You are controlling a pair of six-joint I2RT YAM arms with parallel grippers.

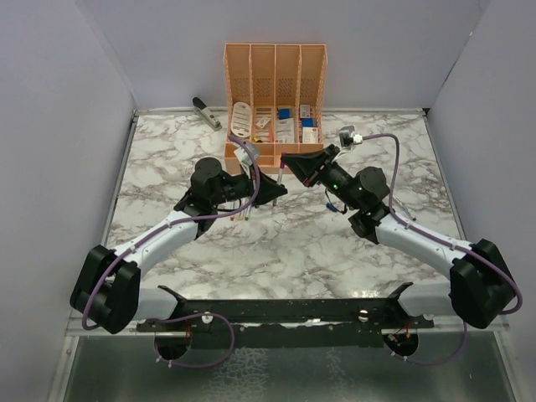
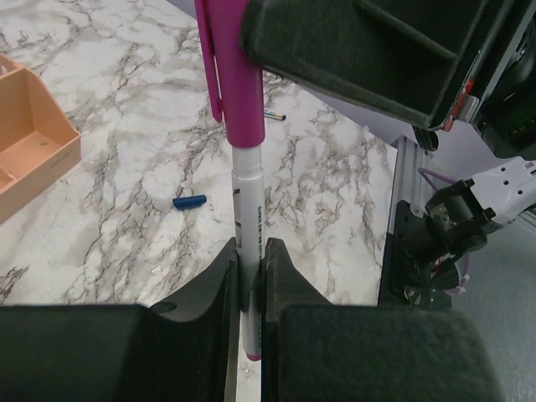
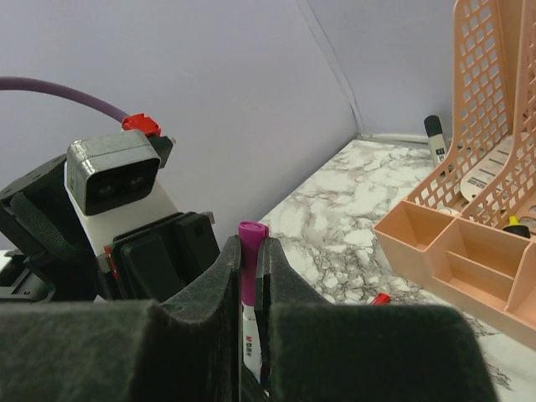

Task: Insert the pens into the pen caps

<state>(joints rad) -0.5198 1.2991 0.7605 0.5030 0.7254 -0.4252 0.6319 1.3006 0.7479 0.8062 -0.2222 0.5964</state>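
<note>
Capping: left tool point(image 2: 251, 280) clamps the pen point(image 2: 248, 197); right tool point(image 3: 249, 260), opposite, pinches the purple cap point(image 3: 251, 233), aligning the 2 for seating.

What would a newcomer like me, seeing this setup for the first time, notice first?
Mid-table, the left end effector, shut on a white pen, meets the right end effector, shut on its magenta cap. Behind them an orange organiser stands at the far edge, and a blue cap lies loose on the marble table.
</note>
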